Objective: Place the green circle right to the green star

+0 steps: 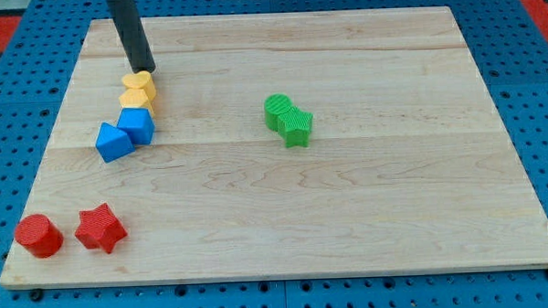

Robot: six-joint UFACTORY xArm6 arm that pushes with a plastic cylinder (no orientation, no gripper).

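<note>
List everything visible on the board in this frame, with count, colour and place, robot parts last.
green circle: 1, green, centre, touching the star's upper left
green star: 1, green, centre
yellow blocks: 2, yellow, upper left, stacked in a line; shapes unclear
blue blocks: 2, blue, left, below the yellow ones
red cylinder: 1, red, lower left corner
red star: 1, red, right of the cylinder
wooden board: 1, light wood
my tip: 1, dark rod, at the top yellow block

No readable text anywhere, no labels, brands, numbers or signs on the wooden desk [367, 215], none on the coloured blocks, none on the blue pegboard surround [16, 108]
</note>
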